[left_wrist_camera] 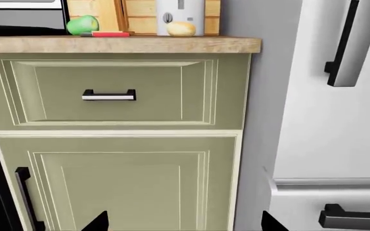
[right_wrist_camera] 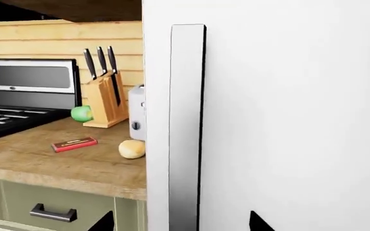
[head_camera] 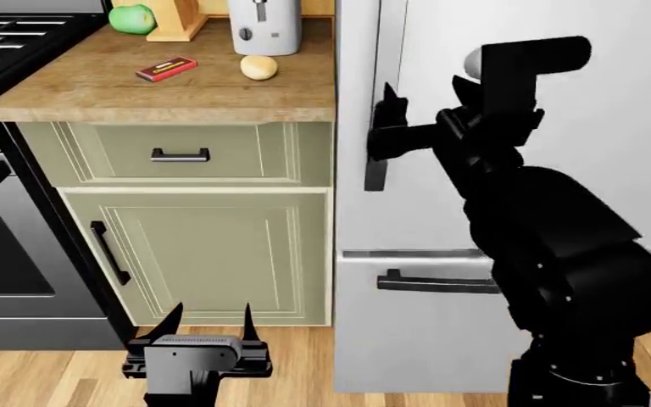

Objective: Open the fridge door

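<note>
The fridge door (head_camera: 631, 102) is a tall pale panel on the right, with a long vertical bar handle (head_camera: 376, 102) near its left edge. My right gripper (head_camera: 380, 127) is raised at the handle's lower half. In the right wrist view the handle (right_wrist_camera: 186, 125) runs up between the two dark fingertips (right_wrist_camera: 104, 222), which stand wide on either side of it without closing, so the right gripper (right_wrist_camera: 181, 224) is open. My left gripper (head_camera: 207, 326) hangs low and open, empty, in front of the green cabinet door (left_wrist_camera: 121, 183). The fridge door (left_wrist_camera: 339, 134) shows at that view's edge.
Below the door is the freezer drawer (head_camera: 416, 331) with a horizontal black handle (head_camera: 433, 284). A wooden counter (head_camera: 77, 93) holds a green apple (head_camera: 132, 18), a knife block (right_wrist_camera: 104, 98), a red bar (head_camera: 166, 69) and a yellow lump (head_camera: 258, 67). The stove (head_camera: 9, 237) stands at the left.
</note>
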You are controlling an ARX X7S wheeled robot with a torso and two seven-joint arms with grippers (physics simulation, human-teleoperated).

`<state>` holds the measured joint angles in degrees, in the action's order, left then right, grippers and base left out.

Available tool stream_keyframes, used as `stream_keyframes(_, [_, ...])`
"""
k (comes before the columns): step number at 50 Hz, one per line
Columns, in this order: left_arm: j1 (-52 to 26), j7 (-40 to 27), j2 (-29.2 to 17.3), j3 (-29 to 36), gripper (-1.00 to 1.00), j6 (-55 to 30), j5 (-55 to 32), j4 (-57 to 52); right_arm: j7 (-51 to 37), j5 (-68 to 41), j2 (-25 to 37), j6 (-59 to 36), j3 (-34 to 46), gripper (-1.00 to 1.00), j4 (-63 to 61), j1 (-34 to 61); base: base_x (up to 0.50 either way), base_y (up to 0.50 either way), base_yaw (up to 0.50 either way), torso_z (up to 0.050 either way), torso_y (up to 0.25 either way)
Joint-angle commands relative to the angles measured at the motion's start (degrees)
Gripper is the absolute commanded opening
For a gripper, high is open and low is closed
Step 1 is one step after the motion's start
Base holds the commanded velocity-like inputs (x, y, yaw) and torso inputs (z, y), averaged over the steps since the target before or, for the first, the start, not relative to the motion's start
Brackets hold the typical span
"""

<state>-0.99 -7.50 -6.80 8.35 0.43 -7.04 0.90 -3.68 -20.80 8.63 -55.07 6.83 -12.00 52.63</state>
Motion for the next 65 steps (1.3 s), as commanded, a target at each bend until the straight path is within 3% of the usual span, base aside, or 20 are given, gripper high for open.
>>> stream_keyframes(1, [-0.4,-0.5,-0.4,0.6,1.00,0.3,-0.5,0.8,0.3,-3.1,-0.4,-13.5,1.7,1.00,6.5,22.6,0.00,0.00,0.00,0.000,0.000])
stream_keyframes(18, [-0.7,-1.3,-1.1,1.5,1.00,0.2,-1.1,1.0,-1.3,-2.6,-2.3,-10.7,3.0,1.00,10.1,20.8,0.00,0.00,0.00,0.000,0.000])
stream_keyframes(32, [-0.9,-1.7,-1.5,1.9,1.00,0.7,-1.9,1.4,-7.8,-1.2,-7.1,0.2,-2.1,1.00,26.7,17.0,0.00,0.00,0.00,0.000,0.000])
stream_keyframes(51, [-0.7,-2.6,-2.0,2.4,1.00,0.2,-2.6,0.4,-7.5,-4.4,-6.7,4.1,3.4,1.00,28.1,14.0,0.00,0.00,0.00,0.000,0.000])
stream_keyframes(65, [-0.7,-3.0,-2.5,2.8,1.00,0.2,-3.2,0.3,-6.5,-2.4,-5.3,8.9,7.2,1.00,36.1,17.1,0.00,0.00,0.00,0.000,0.000])
